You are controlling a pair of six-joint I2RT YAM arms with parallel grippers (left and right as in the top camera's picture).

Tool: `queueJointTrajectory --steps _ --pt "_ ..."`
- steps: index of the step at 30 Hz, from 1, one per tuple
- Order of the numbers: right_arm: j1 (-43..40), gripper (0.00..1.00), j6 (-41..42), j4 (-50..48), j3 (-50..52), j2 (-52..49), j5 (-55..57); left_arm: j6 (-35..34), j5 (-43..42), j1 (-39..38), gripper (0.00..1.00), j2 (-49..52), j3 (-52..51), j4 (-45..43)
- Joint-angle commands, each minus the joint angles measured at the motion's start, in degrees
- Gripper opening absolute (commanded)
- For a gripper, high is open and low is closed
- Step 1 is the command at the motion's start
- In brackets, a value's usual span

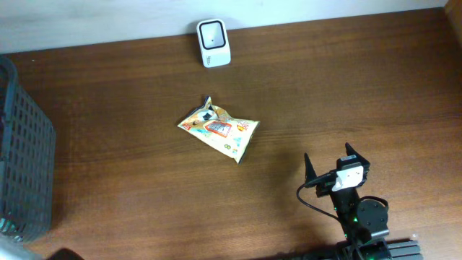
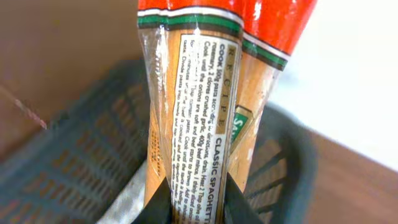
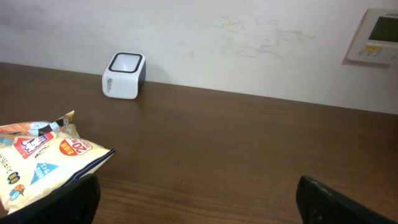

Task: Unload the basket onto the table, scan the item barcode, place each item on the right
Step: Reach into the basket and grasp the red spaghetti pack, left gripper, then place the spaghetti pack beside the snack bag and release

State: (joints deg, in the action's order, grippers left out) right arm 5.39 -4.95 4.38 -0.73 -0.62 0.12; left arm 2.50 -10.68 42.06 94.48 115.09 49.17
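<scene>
Overhead, the light is soft and even, with a faint sheen on the dark table (image 1: 130, 166). The white barcode scanner (image 1: 214, 43) at 12 o'clock is nearly blown out. In the left wrist view the spaghetti packet (image 2: 199, 112) shows sharp print and glare on its film. The basket (image 2: 81, 155) behind it is blurred, and the wall (image 2: 354, 74) at 3 o'clock is overexposed. The right wrist view is crisp, its fingers (image 3: 68, 202) at 7 and 5 o'clock dark and soft-edged.

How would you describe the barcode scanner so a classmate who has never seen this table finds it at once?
Start at the brown wooden table and follow its far edge, along the pale wall. There stands the scanner, a small white box with a dark-rimmed square window. Unlike the flat, colourful snack bag mid-table, it is plain and boxy.
</scene>
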Motion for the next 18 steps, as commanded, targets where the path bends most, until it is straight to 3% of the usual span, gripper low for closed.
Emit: queueJointTrajectory --steps 1,6,9,14,18 --pt "-0.26 0.98 -0.17 0.20 0.42 0.42 -0.07 -3.39 -5.18 -6.32 0.00 -8.48 2.29 -4.76" --pt "-0.26 0.99 -0.17 0.20 0.42 0.42 -0.07 -3.37 -4.57 -21.05 0.00 -14.32 2.29 -5.22" --pt "-0.26 0.99 -0.17 0.20 0.42 0.42 -0.07 -3.39 -4.55 -29.59 0.00 -14.36 2.16 -1.09" --pt "-0.26 0.99 -0.17 0.20 0.42 0.42 -0.07 -7.52 -2.80 -42.36 0.00 -6.78 0.02 13.42" --pt "-0.26 0.99 -0.17 0.20 0.42 0.42 -0.07 -12.35 -0.74 -47.21 0.00 0.50 -5.68 16.74"
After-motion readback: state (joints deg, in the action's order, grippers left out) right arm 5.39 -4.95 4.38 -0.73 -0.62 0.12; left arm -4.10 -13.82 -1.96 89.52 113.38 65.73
